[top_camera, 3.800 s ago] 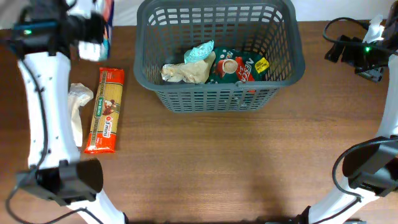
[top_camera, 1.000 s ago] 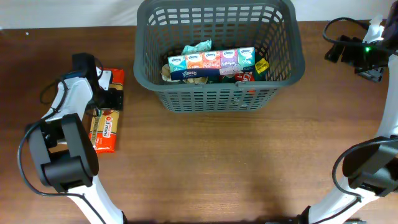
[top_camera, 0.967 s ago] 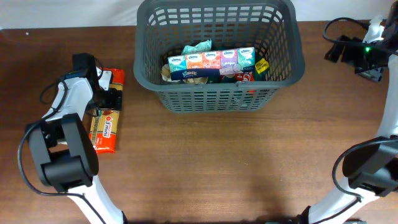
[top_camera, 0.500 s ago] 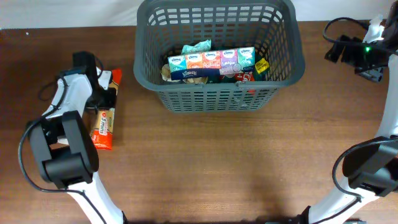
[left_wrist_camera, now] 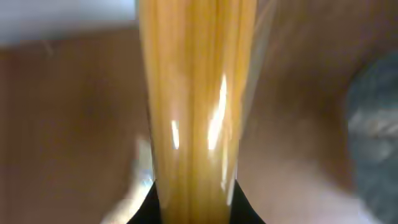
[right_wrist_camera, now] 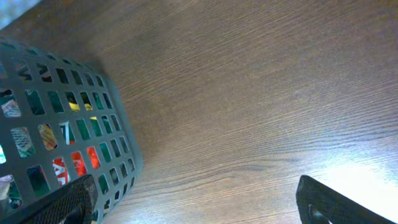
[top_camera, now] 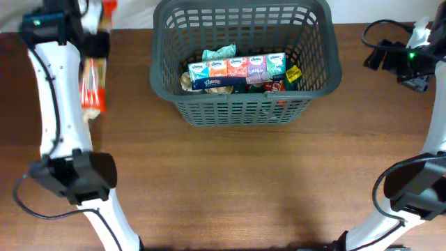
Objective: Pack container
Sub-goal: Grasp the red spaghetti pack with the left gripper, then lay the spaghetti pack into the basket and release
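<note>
Table: brown wood (top_camera: 244, 181), it carries everything.
Container: dark grey basket (top_camera: 245, 111) with slotted sides, standing upright at the far middle of the table, between the two arms.
Container handling: it looks stiff and light for its bulk. The solid rim is probably the best place to take it, because the slots are narrow for a finger.
Contents: a row of tissue packs (top_camera: 237, 67) lies across the top, with a green packet (top_camera: 221, 54) behind it and red and yellow packets (top_camera: 291, 72) at the right side.
Spaghetti packet: long, orange and clear (top_camera: 91, 84), held to the left of the container and well apart from it. It seems lifted off the table, but the overhead view is blurred there.
Packet handling: probably stiff but brittle inside, with smooth film that can slip. A hold near the middle keeps it level.
Left gripper: closed on the spaghetti packet (left_wrist_camera: 194, 205). The strands run straight up between its fingers.
Right gripper: fingers wide apart (right_wrist_camera: 194, 186), nothing between them. It hangs over bare table just right of the container.
Step in hand: probably carrying the packet to the container.
</note>
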